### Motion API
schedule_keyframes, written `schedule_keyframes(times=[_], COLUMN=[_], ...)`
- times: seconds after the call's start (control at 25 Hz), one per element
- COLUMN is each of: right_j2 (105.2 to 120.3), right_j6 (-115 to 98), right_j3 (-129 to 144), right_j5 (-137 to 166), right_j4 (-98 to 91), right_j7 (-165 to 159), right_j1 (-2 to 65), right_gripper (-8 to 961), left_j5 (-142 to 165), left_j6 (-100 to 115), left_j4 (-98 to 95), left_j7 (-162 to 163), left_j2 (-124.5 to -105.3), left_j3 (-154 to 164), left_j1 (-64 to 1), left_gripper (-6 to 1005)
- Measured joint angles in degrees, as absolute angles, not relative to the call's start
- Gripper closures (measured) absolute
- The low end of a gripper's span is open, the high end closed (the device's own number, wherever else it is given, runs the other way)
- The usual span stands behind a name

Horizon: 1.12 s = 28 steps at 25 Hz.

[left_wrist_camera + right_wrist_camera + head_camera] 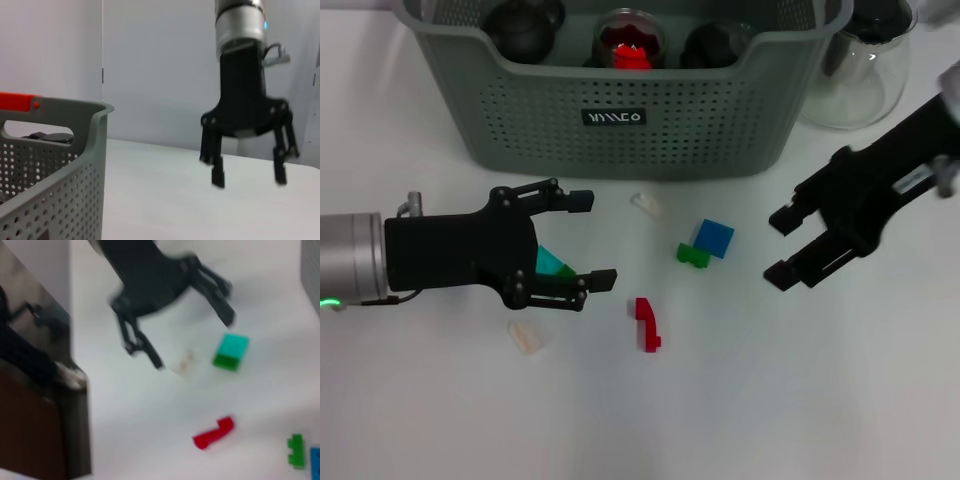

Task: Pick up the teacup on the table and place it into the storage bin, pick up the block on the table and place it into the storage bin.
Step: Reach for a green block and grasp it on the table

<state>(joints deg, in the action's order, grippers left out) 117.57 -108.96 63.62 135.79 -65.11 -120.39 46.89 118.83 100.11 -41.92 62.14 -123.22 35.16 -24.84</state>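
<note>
Blocks lie scattered on the white desk (pixel 770 400) in front of the storage bin (pixel 620 110): a red one (pixel 647 323), a blue one (pixel 714 238) touching a green one (pixel 693 255), and a teal one (pixel 553 263) below my left hand (pixel 592 240), which hovers with fingers apart. My right hand (pixel 782 246) hangs open on the other side of the blocks. I see dark round things and something red inside the bin. A glass carafe (pixel 865 70) stands beside it.

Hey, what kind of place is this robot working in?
Probably a lab or test bench: a plain white table with scattered toy blocks like the red block, and a grey-green storage bin.
</note>
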Motion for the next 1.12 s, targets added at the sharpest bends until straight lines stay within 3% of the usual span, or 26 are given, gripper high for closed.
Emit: schedule_keyframes(times=[0.2, 0.52, 1.12], right_j2=[120.23, 120.86, 121.12], right_j6=[-99.54, -81.12, -66.31], right_j3=[70.14, 82.43, 97.36], right_j5=[141.57, 139.95, 134.7], right_j4=[-58.9, -46.74, -41.89], right_j7=[-119.01, -119.41, -123.93], right_j1=[49.83, 54.28, 55.65], right_gripper=[189, 189, 206], left_j5=[118.83, 118.57, 118.46], left_j6=[100.11, 99.99, 99.5], left_j4=[-41.92, -41.65, -41.48], left_j7=[62.16, 62.19, 62.23], left_j2=[-123.22, -123.22, -123.31], left_j3=[35.07, 34.99, 34.98], left_j1=[-24.85, -24.88, -24.88], left_gripper=[173, 175, 178])
